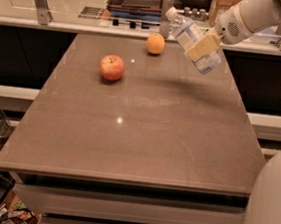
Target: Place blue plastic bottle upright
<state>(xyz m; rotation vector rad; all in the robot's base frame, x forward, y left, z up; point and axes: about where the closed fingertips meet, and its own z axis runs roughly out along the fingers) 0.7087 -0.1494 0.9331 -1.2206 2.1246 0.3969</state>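
The claw (201, 47) is at the far right part of the table (142, 144), at about 1 o'clock from the table's middle. It is closed around the body of the bottle (191, 35). One tan finger (204, 44) lies across the label, and the other finger is hidden behind the bottle. The arm (251, 15) comes in from the upper right corner.

The bottle is in the air above the table and appears not to touch it, because a soft shadow lies on the surface below. It is not upright. It leans strongly: the white cap (170, 13) points to about 10 o'clock and the bottom points to about 4 o'clock.

Two fruits are also on the table. The orange (155, 43) is at 12 o'clock near the far edge, just to the left of the bottle. The apple (111, 67) is at about 11 o'clock, well apart from the claw.

I judge that the step in hand is the carrying and turning of the bottle; the placing is not yet done. The next move calls for a rotation of the wrist, so that the cap comes to 12 o'clock and the bottom faces straight down. After this the claw needs to go down until the bottom sits flat on the table, and only then to open. The bare area at 2 to 3 o'clock looks suitable to me. The bottle is light and narrow, so I think it can fall if it is let go while it leans, or if a finger brushes it on leaving.
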